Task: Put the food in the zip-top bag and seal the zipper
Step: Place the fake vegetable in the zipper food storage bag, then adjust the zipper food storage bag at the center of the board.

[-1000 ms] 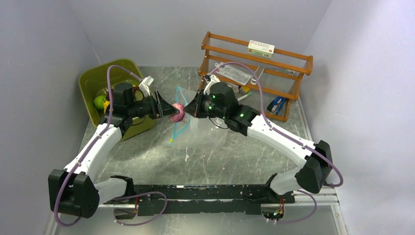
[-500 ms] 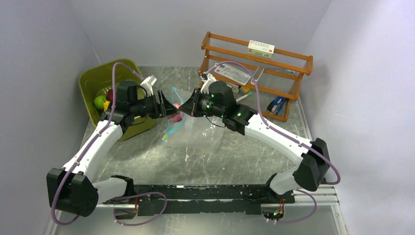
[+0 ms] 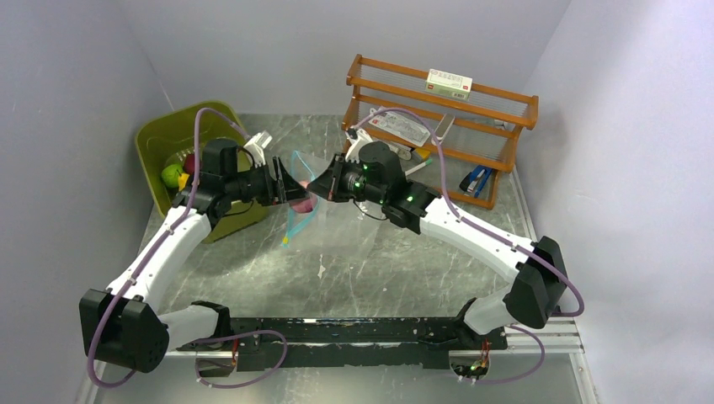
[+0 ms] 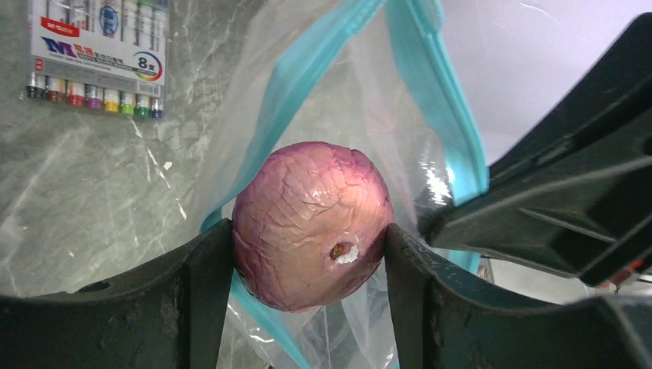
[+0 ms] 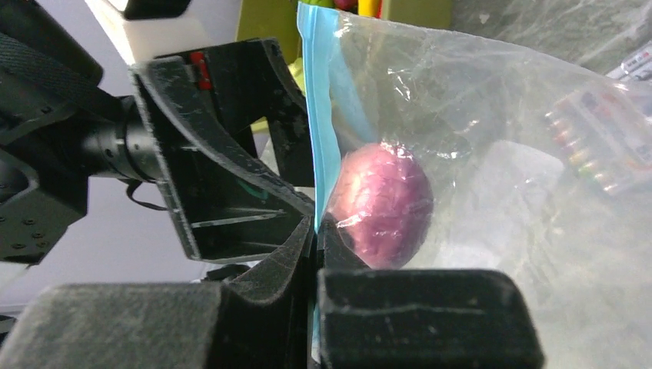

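Note:
My left gripper [image 4: 307, 254] is shut on a purple-red round food piece [image 4: 311, 223] and holds it in the open mouth of the clear zip-top bag [image 4: 361, 108]. In the top view the piece [image 3: 305, 202] sits between both grippers above the table. My right gripper [image 5: 315, 231] is shut on the bag's teal-blue zipper strip [image 5: 319, 115] and holds the mouth up; the purple-red piece [image 5: 382, 204] shows through the clear plastic. The bag [image 3: 341, 231] hangs down to the table. More food [image 3: 173, 175] lies in the olive-green tub [image 3: 168, 139].
A pack of coloured markers [image 4: 96, 58] lies on the table beyond the bag. An orange wooden rack [image 3: 438, 118] with a white box [image 3: 449, 81] stands at the back right. A blue stapler [image 3: 476, 180] sits at the rack's foot.
The right gripper shifted slightly left with the bag's mouth; the left gripper and the purple-red piece hardly moved.

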